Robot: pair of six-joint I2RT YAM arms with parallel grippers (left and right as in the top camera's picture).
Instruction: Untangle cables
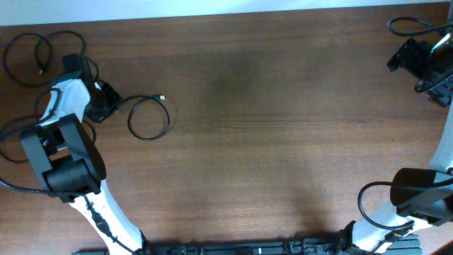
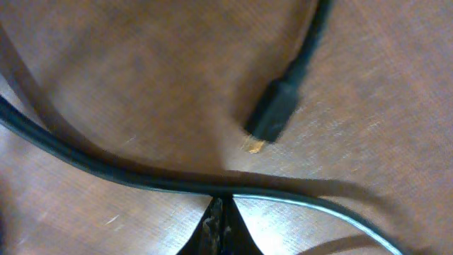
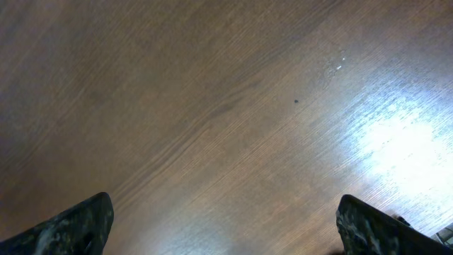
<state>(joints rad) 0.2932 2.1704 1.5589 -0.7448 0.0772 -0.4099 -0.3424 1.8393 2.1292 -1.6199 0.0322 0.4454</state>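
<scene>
Cables (image 1: 148,117) | loose loops, far-left table (image 1: 283,142) | left arm (image 1: 67,152) bent low over them; left gripper (image 2: 219,230) clenched, one cord crossing at its tips, hold unclear; plug (image 2: 272,113) just beyond | right arm (image 1: 425,191) far right, well apart; right gripper (image 3: 226,223) released above wood.

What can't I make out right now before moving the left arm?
- Left wrist: whether the shut left gripper pinches the cable; tips in view at the cable.
- Overhead: cable runs under the left arm, hidden by it.
- Overhead: small plug, too small to identify.
- Right wrist: no cables, only table.
</scene>
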